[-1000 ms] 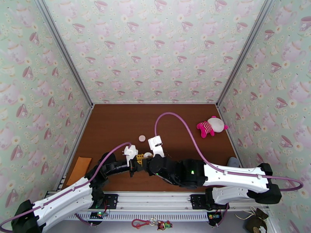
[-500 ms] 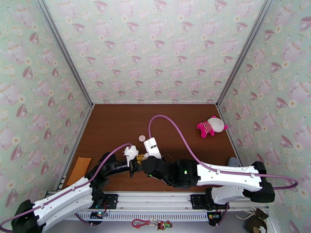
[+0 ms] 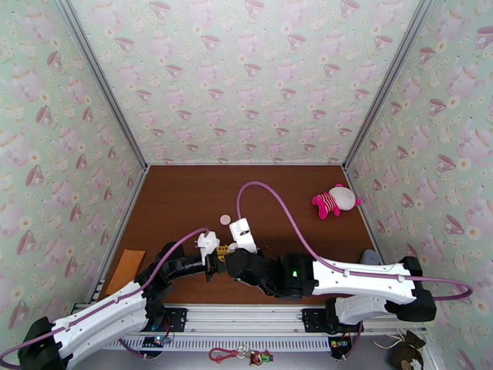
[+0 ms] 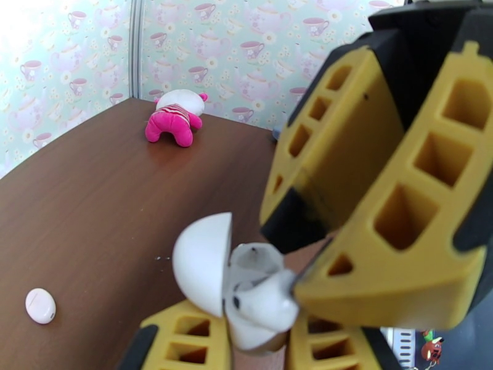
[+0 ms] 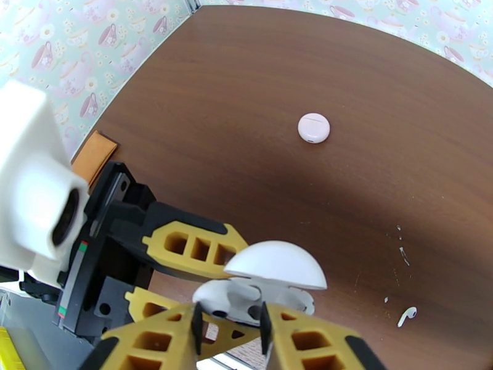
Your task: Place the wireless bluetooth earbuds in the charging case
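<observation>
Pinching what looks like an earbud (image 5: 229,301) in the narrowly clamped jaws of the right gripper (image 5: 231,319), poised at the open case (image 5: 275,271) for seating; bracing it in the tight jaws of the left gripper (image 4: 249,343), lid tipped back; leaving another earbud (image 5: 407,316) loose on the table (image 5: 370,75).

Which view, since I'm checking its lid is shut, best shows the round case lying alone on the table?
Right wrist: the case lies unobstructed on the table, largest, its lid seam visible. Left wrist shows the case small at the lower left edge. Top external shows the case as a tiny pale disc.
</observation>
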You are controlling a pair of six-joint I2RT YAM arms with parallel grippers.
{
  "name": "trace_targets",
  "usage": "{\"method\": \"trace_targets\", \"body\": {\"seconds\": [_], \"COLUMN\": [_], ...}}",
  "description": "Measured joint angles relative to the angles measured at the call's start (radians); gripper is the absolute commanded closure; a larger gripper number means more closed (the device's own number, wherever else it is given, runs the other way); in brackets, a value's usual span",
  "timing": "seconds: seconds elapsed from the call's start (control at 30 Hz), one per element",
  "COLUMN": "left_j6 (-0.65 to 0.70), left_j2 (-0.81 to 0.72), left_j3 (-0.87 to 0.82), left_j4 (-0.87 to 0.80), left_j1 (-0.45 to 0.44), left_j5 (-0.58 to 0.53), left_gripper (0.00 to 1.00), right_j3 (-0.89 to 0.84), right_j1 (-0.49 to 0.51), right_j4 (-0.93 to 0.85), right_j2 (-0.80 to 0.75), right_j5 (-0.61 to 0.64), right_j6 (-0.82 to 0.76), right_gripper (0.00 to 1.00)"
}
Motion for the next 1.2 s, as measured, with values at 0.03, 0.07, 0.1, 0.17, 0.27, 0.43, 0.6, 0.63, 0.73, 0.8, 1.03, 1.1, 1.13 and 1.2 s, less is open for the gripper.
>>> {"method": "trace_targets", "body": {"seconds": [0.03,0.07,0.1,0.17,0.27,0.43,0.6,0.63,0.73,0.8,1.03,1.1,1.13,1.2], "left_j6": [0.002,0.006,0.006,0.006,0.01,0.014,0.017,0.017,0.018,0.018,0.018,0.023,0.029,0.042], "left_j2": [0.0,0.0,0.0,0.0,0.0,0.0,0.0,0.0,0.0,0.0,0.0,-0.003,-0.007,-0.021], "left_j3": [0.0,0.0,0.0,0.0,0.0,0.0,0.0,0.0,0.0,0.0,0.0,0.0,0.0,0.0], "left_j4": [0.0,-0.001,-0.002,-0.003,-0.006,-0.007,-0.006,-0.006,-0.006,-0.006,-0.006,-0.007,-0.009,-0.015], "left_j1": [0.0,0.0,0.0,0.0,0.0,0.0,-0.002,-0.002,-0.004,-0.004,-0.004,-0.004,-0.004,-0.004], "left_j5": [0.0,0.0,0.0,0.0,0.0,0.0,0.0,0.0,0.0,0.0,0.0,-0.002,-0.006,-0.03], "left_gripper": [1.0,1.0,1.0,1.0,1.0,1.0,1.0,1.0,1.0,1.0,1.0,1.0,1.0,1.0], "right_j3": [0.0,0.0,0.0,0.0,0.0,0.0,0.0,0.0,-0.002,-0.002,-0.022,-0.046,-0.058,-0.08], "right_j1": [0.0,0.0,0.0,-0.001,0.0,-0.001,-0.001,-0.001,-0.002,-0.002,-0.002,-0.002,-0.007,-0.033], "right_j4": [0.0,0.0,0.0,-0.002,-0.007,-0.013,-0.019,-0.019,-0.019,-0.02,-0.016,-0.016,-0.023,-0.057], "right_j2": [0.0,0.0,0.0,0.0,0.0,-0.005,-0.021,-0.024,-0.031,-0.031,-0.04,-0.057,-0.069,-0.109], "right_j5": [0.0,0.0,0.0,0.0,0.0,0.0,0.0,0.0,0.0,0.0,-0.001,-0.002,-0.002,-0.011], "right_j6": [0.002,0.003,0.003,0.006,0.011,0.014,0.021,0.022,0.028,0.029,0.028,0.033,0.041,0.077], "right_gripper": [0.67,0.67,0.67,0.67,0.67,0.68,0.68,0.68,0.68,0.68,0.65,0.64,0.62,0.52]}}
